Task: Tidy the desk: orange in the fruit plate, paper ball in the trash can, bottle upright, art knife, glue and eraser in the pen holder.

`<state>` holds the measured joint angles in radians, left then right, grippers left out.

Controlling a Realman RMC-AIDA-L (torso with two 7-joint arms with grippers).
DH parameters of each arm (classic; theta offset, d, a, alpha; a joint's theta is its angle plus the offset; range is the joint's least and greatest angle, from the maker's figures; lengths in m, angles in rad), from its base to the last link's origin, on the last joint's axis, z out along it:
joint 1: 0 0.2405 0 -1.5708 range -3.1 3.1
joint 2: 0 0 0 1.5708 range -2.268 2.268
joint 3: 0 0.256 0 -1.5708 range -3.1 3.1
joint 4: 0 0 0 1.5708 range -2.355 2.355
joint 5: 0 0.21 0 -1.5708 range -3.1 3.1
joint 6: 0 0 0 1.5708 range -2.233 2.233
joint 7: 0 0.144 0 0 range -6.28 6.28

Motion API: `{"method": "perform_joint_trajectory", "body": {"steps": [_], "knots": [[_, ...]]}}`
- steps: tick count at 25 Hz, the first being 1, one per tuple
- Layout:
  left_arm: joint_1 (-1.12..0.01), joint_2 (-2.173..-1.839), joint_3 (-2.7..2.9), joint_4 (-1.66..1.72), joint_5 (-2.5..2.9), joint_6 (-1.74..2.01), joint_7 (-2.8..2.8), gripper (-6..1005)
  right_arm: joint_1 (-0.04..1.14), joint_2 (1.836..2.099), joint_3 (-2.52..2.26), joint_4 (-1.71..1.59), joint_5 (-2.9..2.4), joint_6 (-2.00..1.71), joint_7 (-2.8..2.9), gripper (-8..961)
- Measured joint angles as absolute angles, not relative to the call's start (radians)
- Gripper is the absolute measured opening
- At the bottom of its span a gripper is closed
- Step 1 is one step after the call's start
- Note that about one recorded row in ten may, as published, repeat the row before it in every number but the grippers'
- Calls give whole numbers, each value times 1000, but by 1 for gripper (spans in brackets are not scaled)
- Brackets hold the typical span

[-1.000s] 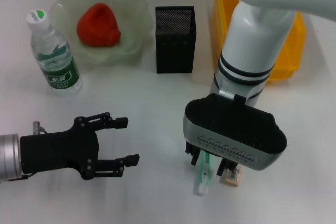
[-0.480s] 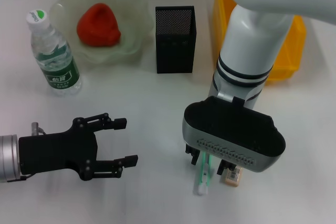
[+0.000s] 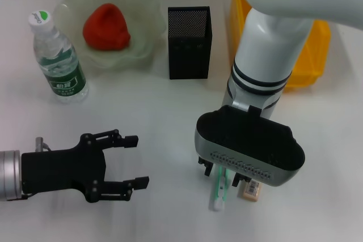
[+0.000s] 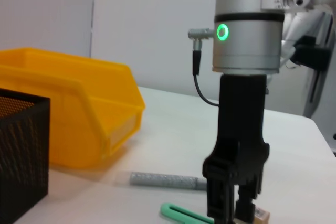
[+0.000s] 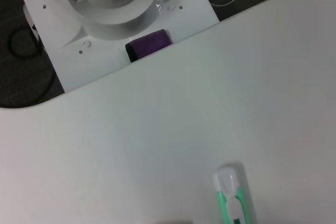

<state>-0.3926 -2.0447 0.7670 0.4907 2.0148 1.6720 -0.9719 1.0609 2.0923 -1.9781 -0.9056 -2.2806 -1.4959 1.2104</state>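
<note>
Lower and nearer now, the left gripper [image 3: 135, 161] hovers with fingers spread, holding nothing. Beside it, the right gripper [image 3: 220, 175] stands over the green art knife [image 3: 218, 192] and eraser [image 3: 251, 190]; its grasp cannot be told. Beyond stand the pen holder [image 3: 189, 42], upright bottle [image 3: 58, 60] and fruit plate [image 3: 142, 38].

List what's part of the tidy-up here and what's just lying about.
Job:
bottle, upright
fruit plate with the red fruit
pen holder
yellow bin
green-and-white knife
eraser
grey stick
right hand over the knife
left hand, open

Lying about:
nothing seen
</note>
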Motion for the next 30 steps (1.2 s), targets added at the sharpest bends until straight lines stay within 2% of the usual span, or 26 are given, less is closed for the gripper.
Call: {"method": "perform_joint_trajectory", "body": {"steps": [30], "knots": [[-408,-2050,769,493,2083,1665,-959,843,1066,2092,-2013,-885,-2266,-1481,1227,419]]}}
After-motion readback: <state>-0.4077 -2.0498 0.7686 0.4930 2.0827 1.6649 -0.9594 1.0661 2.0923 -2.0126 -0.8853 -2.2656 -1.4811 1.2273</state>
